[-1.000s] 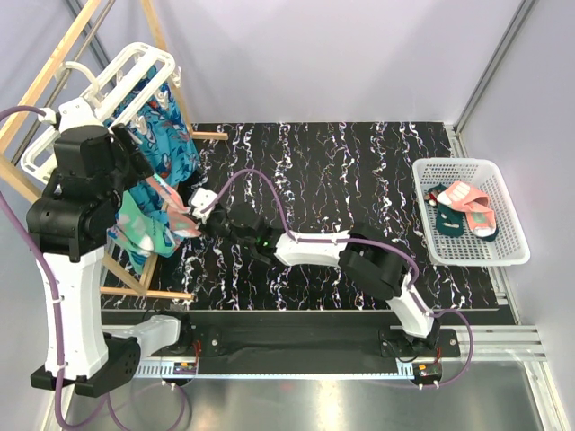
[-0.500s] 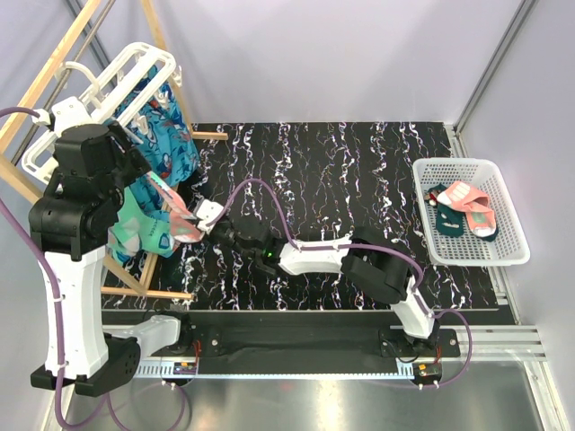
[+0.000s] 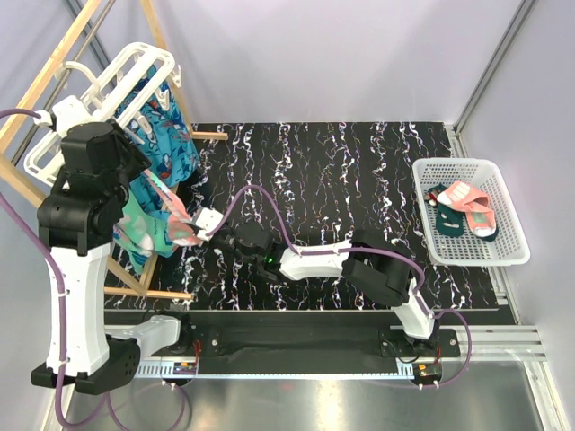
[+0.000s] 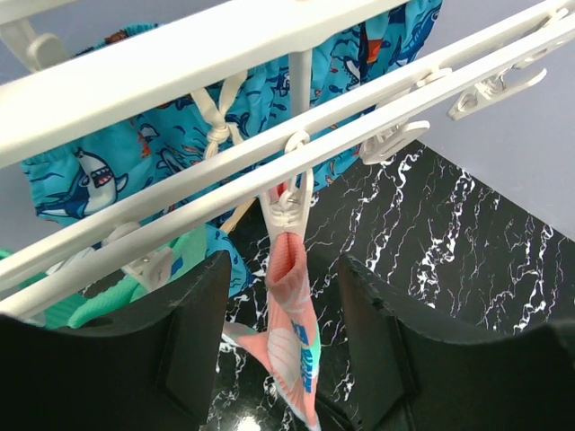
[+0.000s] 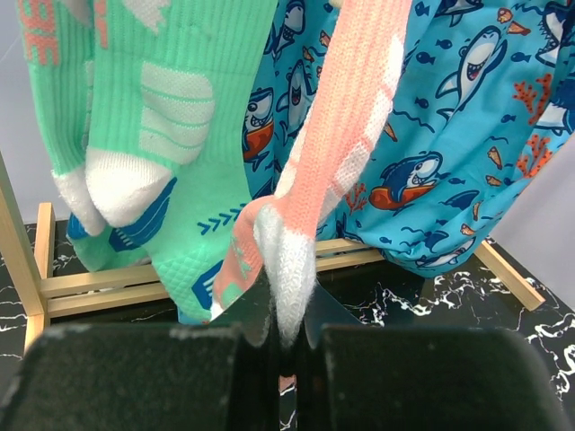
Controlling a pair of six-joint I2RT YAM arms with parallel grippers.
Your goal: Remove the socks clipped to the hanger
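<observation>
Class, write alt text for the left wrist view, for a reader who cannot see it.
A coral sock hangs from a white clip on the hanger, between the open fingers of the left gripper. Behind are shark-print blue fabric and mint socks; a black marbled table lies below.

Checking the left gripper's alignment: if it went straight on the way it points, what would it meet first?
Most likely the white clip holding the coral sock, hanging from the hanger; both sit centred between the open fingers of the left gripper. Depth is unclear, so the sock might come first.
</observation>
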